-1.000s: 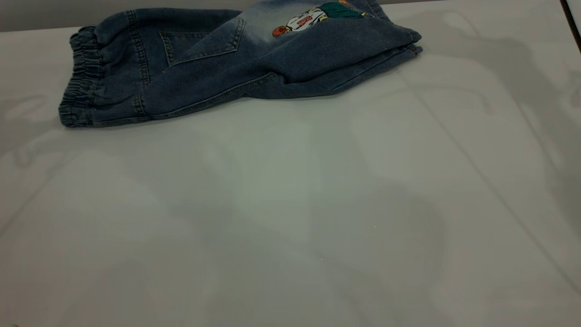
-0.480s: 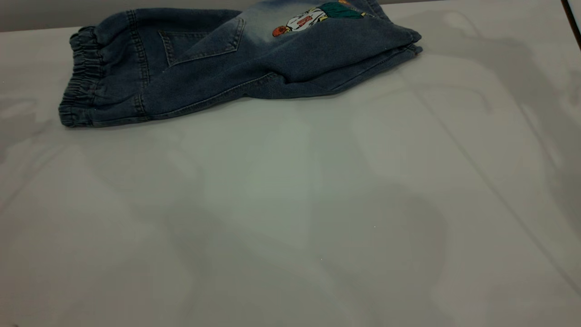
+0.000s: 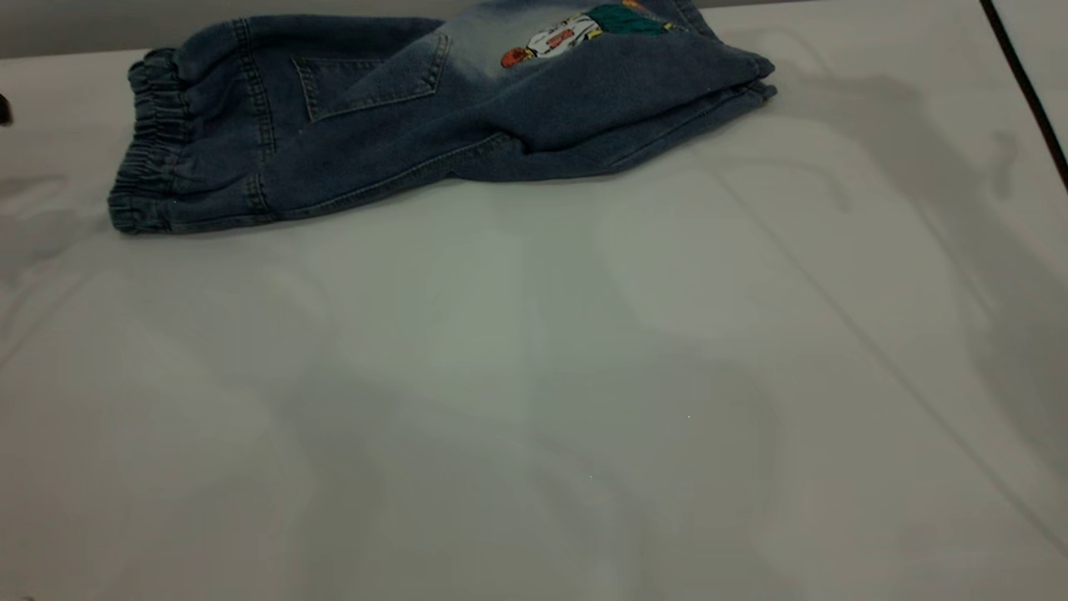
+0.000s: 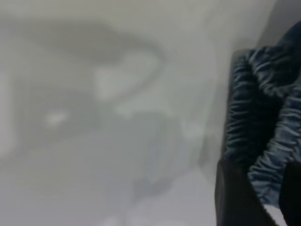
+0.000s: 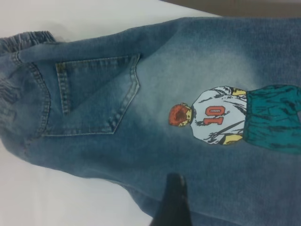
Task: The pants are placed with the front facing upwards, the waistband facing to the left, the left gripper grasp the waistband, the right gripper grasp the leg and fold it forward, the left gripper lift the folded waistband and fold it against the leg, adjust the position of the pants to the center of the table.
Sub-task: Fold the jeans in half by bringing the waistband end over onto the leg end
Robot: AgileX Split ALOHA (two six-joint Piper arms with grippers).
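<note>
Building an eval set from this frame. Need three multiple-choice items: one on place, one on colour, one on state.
1. Where on the table do the pants lie?
A. at the far edge
B. dead centre
C. at the near edge

2. What colour is the number on the print?
A. blue
B. red
C. black

3. What state are the pants in?
A. spread flat in one layer
B. hanging from a gripper
C. folded lengthwise, resting on the table

Key: 1 A, the exterior view shows them along the far edge, with bare tabletop in front. 2 B, the right wrist view shows a red 10 on the white shirt. 3 C, doubled layers show at the leg end and the waistband lies on the table.
</note>
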